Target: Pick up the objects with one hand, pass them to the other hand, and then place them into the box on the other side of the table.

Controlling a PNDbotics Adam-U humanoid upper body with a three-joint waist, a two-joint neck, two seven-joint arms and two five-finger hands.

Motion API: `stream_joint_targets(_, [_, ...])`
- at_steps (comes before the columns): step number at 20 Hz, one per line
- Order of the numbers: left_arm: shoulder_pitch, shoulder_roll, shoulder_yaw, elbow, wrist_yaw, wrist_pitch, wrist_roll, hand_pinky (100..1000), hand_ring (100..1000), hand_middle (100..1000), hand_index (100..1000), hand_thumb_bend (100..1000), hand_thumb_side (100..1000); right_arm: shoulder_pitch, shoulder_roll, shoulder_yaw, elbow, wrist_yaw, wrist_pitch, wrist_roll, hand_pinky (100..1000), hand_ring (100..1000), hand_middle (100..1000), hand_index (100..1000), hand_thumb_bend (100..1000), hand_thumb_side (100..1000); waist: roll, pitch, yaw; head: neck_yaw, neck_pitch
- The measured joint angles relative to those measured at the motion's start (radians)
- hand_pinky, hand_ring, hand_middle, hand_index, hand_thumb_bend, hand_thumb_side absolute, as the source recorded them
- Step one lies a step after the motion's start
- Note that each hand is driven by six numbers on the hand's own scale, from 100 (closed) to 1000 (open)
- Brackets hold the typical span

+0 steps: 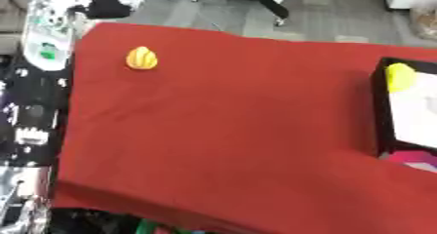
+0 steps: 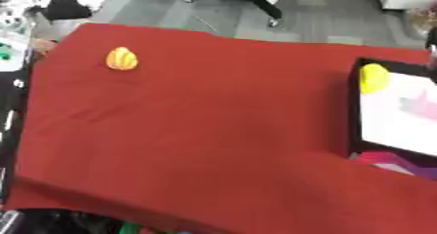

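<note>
Left eye view shows a yellow ridged object point(image 1: 142, 58) far left on the red table point(image 1: 230, 130). The box point(image 1: 381, 111), cut off at the right edge, holds a blurred yellow object point(image 1: 399, 77). The left hand shows at the top left, but whether its fingers are spread or curled cannot be told.

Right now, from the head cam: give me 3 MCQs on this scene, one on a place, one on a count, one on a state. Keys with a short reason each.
1. Where is the box?
A. at the table's right edge
B. at the table's left edge
C. in the middle of the cloth

2. How many yellow objects show?
A. one
B. two
C. four

3. What is the state of the yellow ridged object at far left?
A. held in a hand
B. lying inside the box
C. resting on the red cloth, untouched

Answers:
1. A, the black-walled box is cut off by the right edge of the view.
2. B, the yellow ridged object on the red cloth and a yellow object in the box's far-left corner.
3. C, it sits alone on the cloth, and the left robot hand at the top left is away from it.
</note>
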Motion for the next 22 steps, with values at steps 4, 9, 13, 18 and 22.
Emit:
stream_joint_targets(4, [-0.074,0.021,0.01,0.186,-0.304,0.005,0.134,836,814,837,907,321,246,-0.019,0.071,0.04,0.0,0.038,-0.066,-0.033,883,637,907,957,101,100,-0.017,0.05,-0.029,0.018,0.0])
stream_joint_targets(9, [-0.123,0.045,0.04,0.307,-0.544,0.112,0.258,827,811,840,910,424,289,-0.026,0.138,0.11,0.0,0.083,-0.06,-0.057,856,668,906,956,100,100,-0.022,0.099,-0.053,0.01,0.0])
stream_joint_targets(13, [-0.137,0.062,0.067,0.37,-0.662,0.22,0.339,815,798,826,893,369,277,-0.025,0.167,0.156,0.0,0.097,-0.026,-0.083,839,684,905,954,100,100,-0.027,0.125,-0.067,0.003,-0.001])
stream_joint_targets(18, [-0.138,0.077,0.077,0.441,-0.695,0.303,0.389,811,783,804,869,259,274,-0.023,0.188,0.189,0.0,0.103,0.011,-0.117,826,701,904,952,100,100,-0.029,0.146,-0.081,0.0,-0.013])
stream_joint_targets(22, [-0.138,0.086,0.074,0.48,-0.668,0.328,0.386,821,797,825,881,273,279,-0.017,0.193,0.206,0.0,0.111,0.032,-0.132,822,701,904,950,100,100,-0.034,0.156,-0.084,-0.002,-0.021])
